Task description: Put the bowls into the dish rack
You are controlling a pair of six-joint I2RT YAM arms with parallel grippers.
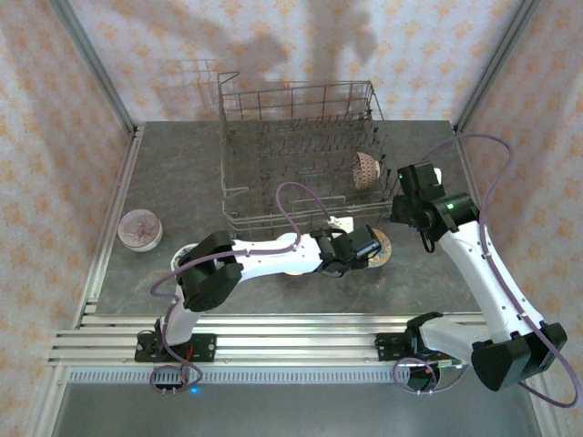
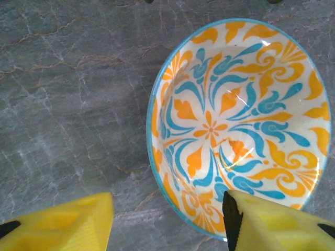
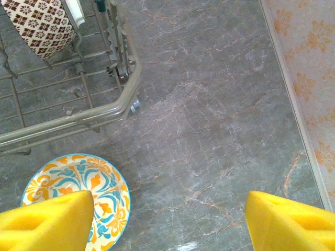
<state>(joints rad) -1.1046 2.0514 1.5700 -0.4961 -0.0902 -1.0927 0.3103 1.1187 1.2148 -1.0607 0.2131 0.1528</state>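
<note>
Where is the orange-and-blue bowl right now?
In the top view the bowl sits right of centre on the table, just outside the rack's near right corner, under the open left tool.

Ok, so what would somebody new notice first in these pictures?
The bright orange-and-blue bowl jumps out, sitting upright on the grey table just off the near right corner of the dish rack, with the left hand open over it. Next come the brown-patterned bowl, tilted inside the rack's right end, and a pinkish bowl alone near the table's left edge.
</note>
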